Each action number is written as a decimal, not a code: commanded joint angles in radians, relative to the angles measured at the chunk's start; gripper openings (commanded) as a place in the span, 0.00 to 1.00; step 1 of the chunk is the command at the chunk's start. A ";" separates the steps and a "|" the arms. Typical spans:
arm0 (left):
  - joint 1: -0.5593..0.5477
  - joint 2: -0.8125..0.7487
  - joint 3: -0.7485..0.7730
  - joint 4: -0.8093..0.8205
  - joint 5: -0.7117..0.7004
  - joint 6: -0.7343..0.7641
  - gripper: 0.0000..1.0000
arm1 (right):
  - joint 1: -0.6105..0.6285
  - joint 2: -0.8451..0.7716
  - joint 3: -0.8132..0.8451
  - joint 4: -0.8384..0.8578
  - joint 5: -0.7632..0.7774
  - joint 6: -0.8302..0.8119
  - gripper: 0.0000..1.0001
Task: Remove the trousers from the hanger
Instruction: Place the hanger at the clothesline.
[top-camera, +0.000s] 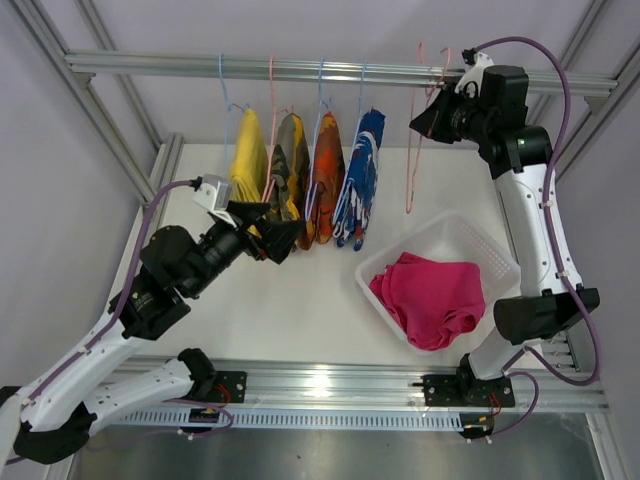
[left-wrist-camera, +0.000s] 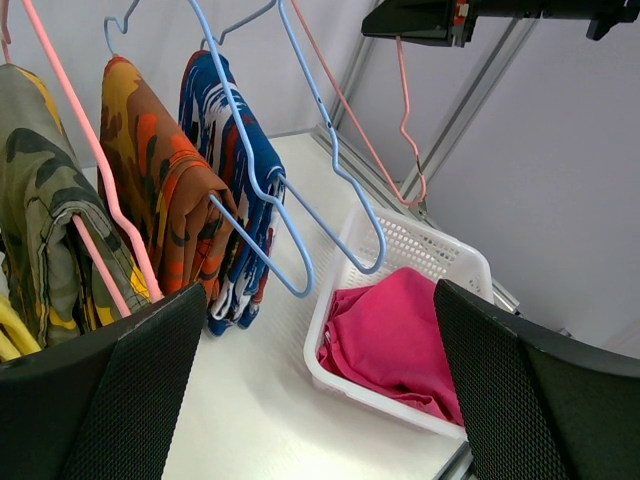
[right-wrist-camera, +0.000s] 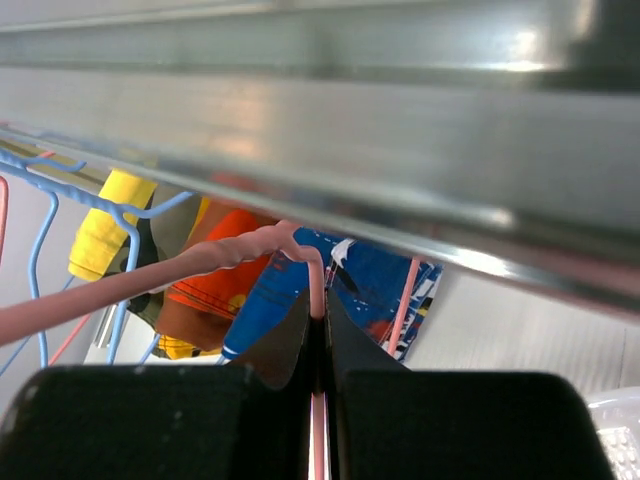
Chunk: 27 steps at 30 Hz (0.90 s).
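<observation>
On my left wrist cam the yellow trousers were just a sliver at the edge, behind a finger of my left gripper. The camo trousers got cropped there too. Right wrist cam: the rail was a blur, and the pink hanger wire ran out of sight inside my right gripper pinch.

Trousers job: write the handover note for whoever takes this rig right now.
Left gripper: open, empty, close to the lower end of the camouflage trousers.
Right gripper: shut on the bare pink hanger, up at the rail.
The pink trousers lie in the white basket.
The yellow trousers, camouflage trousers, orange-red trousers and blue-and-white trousers hang on hangers from the rail.
</observation>
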 joint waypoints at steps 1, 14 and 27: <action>0.000 -0.003 0.034 0.005 -0.003 0.023 0.99 | -0.009 0.030 0.085 -0.052 -0.045 0.018 0.00; 0.003 -0.007 0.037 0.004 0.007 0.023 0.99 | -0.038 0.108 0.201 -0.183 -0.068 0.041 0.00; 0.009 -0.011 0.035 0.002 0.020 0.020 0.99 | -0.061 0.089 0.174 -0.204 -0.119 0.058 0.04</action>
